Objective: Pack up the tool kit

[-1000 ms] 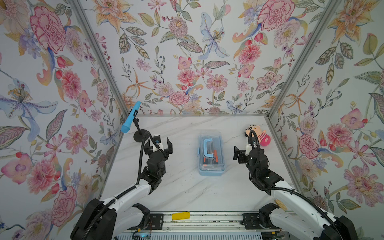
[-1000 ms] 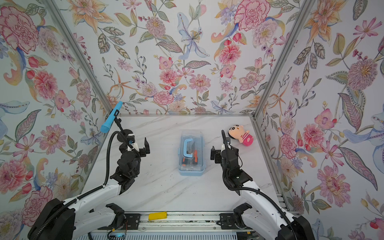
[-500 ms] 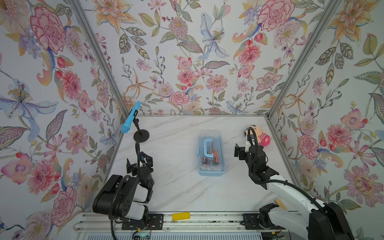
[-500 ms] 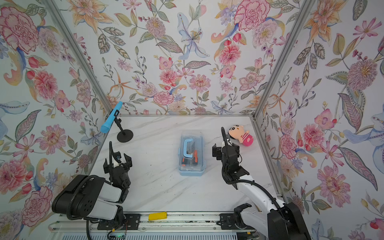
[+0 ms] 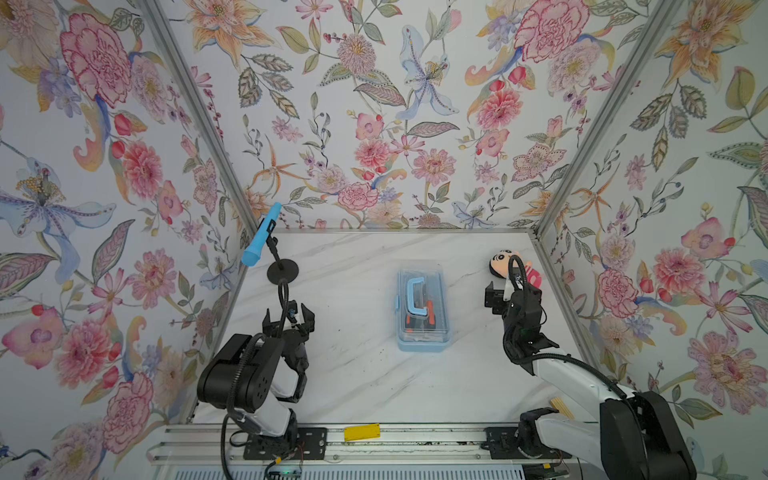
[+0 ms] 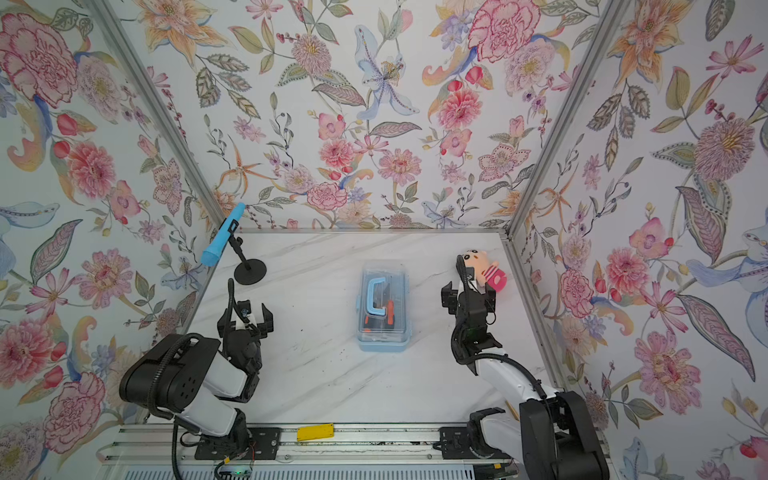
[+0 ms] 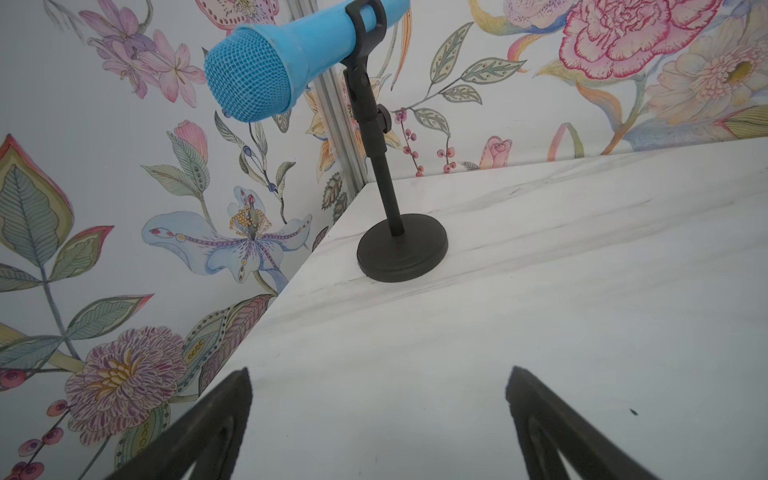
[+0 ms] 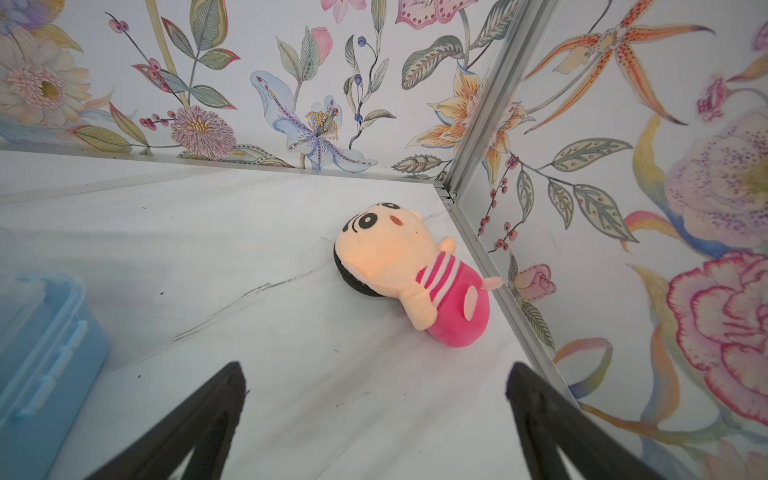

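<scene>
**Box mid-table, both claws spread and empty**

At the far left corner of the table (image 5: 353,374) a blue mic (image 5: 259,239) sits tilted on a black stand (image 5: 282,270). Just short of the stand, the left gripper (image 5: 287,320) hovers over bare marble with its jaws wide apart and nothing between them, as the left wrist view confirms. At the middle lies the box (image 5: 422,309), long side running front to back, with its clear lid on and its blue handle (image 5: 417,295) on top. Orange-black tools (image 5: 428,311) show through the lid. Right of the box and apart from it, the right gripper (image 5: 513,291) is also spread and empty, pointing at the doll (image 8: 415,274). The doll lies on its side by the right wall.
</scene>
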`<move>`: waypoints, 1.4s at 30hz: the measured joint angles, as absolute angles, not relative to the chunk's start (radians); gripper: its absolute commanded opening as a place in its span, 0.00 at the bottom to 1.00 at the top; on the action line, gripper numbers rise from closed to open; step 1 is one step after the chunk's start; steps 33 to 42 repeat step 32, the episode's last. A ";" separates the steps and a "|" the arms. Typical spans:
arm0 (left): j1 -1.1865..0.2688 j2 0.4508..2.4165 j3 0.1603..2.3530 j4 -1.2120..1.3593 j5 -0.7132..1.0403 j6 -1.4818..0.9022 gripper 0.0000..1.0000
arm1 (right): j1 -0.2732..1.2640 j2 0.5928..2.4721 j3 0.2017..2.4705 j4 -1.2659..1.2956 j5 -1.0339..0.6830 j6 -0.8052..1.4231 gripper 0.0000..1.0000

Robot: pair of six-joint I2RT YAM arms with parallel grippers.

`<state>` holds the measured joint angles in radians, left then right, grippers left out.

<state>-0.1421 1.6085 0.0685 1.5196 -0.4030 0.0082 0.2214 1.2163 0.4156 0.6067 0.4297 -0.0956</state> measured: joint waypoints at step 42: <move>-0.142 1.604 0.166 1.451 -0.398 0.008 0.99 | 0.022 1.545 0.294 1.076 0.059 -0.044 0.99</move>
